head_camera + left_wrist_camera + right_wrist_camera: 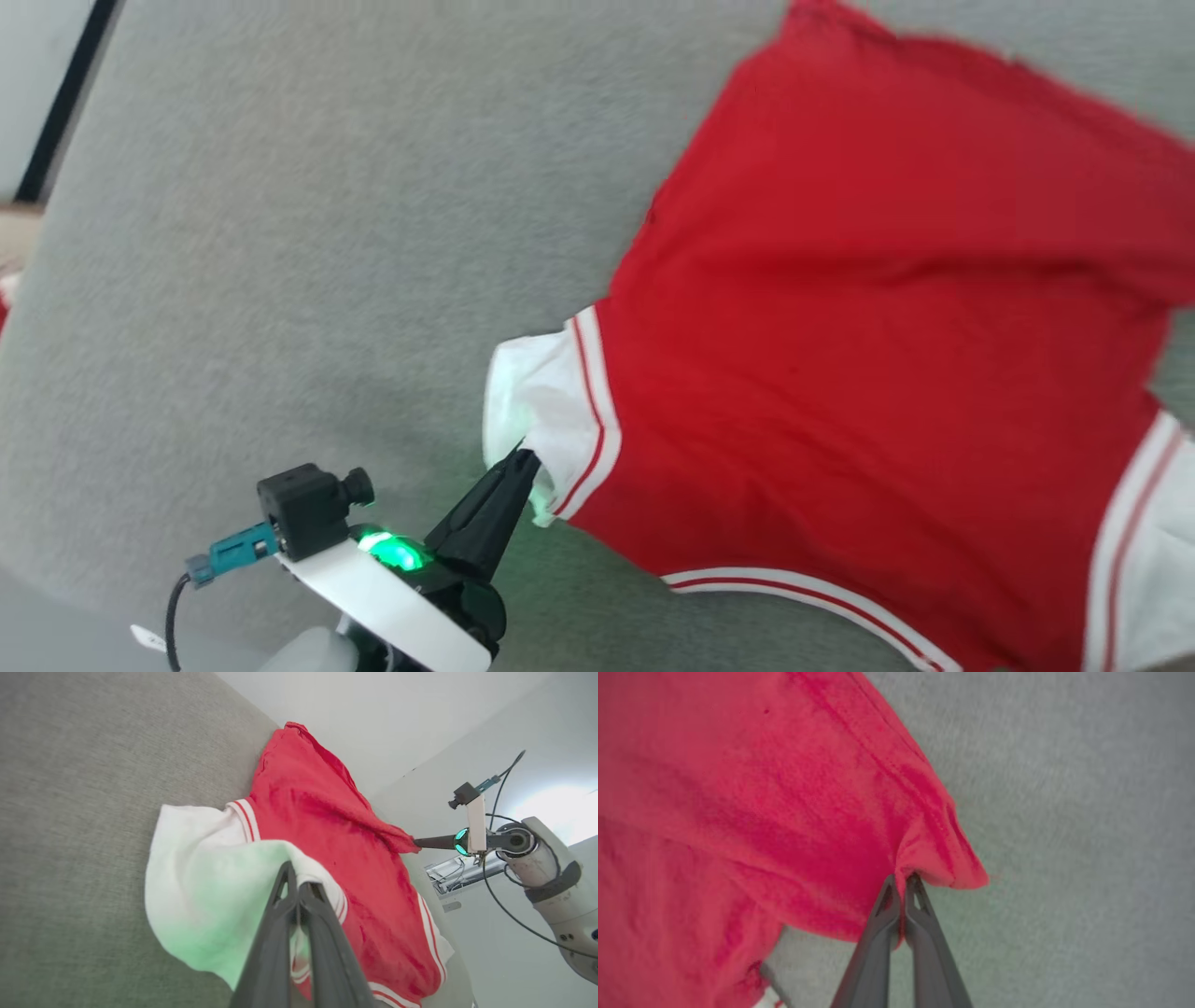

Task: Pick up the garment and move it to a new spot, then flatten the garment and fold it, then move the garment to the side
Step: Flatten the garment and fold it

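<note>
Over grey surface [233, 233], with pale wall [373, 709] behind, working on shirt [840, 327]: lying spread plain-red side up toward the head view's right, mostly resting on the surface, pinched at two edges. Likely beginning the pick-up for the move, though possibly tugging flat instead; cannot tell which. For doing it well: raising both pinches together and level, keeping the cloth lightly taut between them without pulling hard enough to slip out of such thin bites, getting the lower hem clear of the surface before carrying sideways, and watching for bunching near the ripples by the far pinch. Holding right arm [546, 872] out from the left wrist view's right, forearm angled down, wrist turned to point the fingers mostly down at the shirt. Holding left arm [313, 653] at the head view's lower left, fingers slanting up and rightward. Clamping right gripper [902, 882] shut on a red hemmed corner [957, 872], puckering the cloth at the tips. Clamping left gripper [526, 459] shut on white sleeve [532, 392], beside its striped trim [597, 420], with green lamp [397, 553] lit at the wrist.
</note>
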Available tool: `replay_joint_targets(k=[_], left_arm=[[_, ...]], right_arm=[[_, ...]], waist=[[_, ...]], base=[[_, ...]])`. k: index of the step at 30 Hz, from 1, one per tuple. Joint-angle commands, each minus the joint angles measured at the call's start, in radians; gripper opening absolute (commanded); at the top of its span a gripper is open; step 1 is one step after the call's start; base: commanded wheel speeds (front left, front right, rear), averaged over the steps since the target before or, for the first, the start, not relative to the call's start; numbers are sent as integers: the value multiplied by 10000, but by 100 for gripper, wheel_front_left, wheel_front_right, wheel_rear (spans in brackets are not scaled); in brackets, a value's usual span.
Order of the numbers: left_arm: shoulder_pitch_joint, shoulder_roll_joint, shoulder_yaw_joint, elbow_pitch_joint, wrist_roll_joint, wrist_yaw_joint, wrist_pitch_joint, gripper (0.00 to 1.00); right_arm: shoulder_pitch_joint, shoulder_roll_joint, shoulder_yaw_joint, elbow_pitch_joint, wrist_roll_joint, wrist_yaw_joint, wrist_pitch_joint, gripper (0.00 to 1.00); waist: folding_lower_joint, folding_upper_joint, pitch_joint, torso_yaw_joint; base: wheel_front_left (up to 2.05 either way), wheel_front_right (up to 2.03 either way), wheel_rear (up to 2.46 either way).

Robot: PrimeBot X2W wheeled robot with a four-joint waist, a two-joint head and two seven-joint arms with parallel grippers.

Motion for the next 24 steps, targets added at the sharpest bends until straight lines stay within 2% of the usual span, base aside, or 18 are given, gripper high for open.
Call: replay_joint_targets(k=[1,5,9,15,18,21,22,23,24], left_arm=[[121,41,76,0,23,-44,-53,0],[340,207,257,68,2,-44,-55,0],[523,318,380,122,-56,-44,-54,0],[814,459,734,58,-97,-45,-52,0],[925,467,877,36,-102,-45,-54,0],[941,467,884,36,-114,-45,-54,0],[925,479,864,39,-103,-45,-54,0],[916,491,842,51,-103,-45,-54,0],[904,489,824,63,-110,-45,-54,0]], right_arm=[[501,-210,-45,-372,275,-5,75,0],[2735,-749,-574,-1619,1312,-5,130,0],[5442,-746,-1284,-2874,1845,-5,-23,0],[8937,289,-2250,-4953,1684,-3,-121,0],[9968,852,-2512,-5827,1328,-3,69,0],[10356,1345,-2860,-6398,835,-5,50,0],[10411,1466,-2965,-6564,644,-3,64,10],[10391,1619,-3124,-6717,486,-3,-21,48],[10361,1775,-3319,-6771,386,-5,-22,98]], waist=[[0,0,-419,-451],[0,0,-691,-789],[0,0,-920,-952],[0,0,-1010,-1175],[0,0,-1020,-1264],[0,0,-1036,-1339],[0,0,-1047,-1358],[0,0,-1061,-1379],[0,0,-1077,-1396]], base=[[0,0,0],[0,0,0],[0,0,0],[0,0,0],[0,0,0],[0,0,0],[0,0,0],[0,0,0],[0,0,0]])
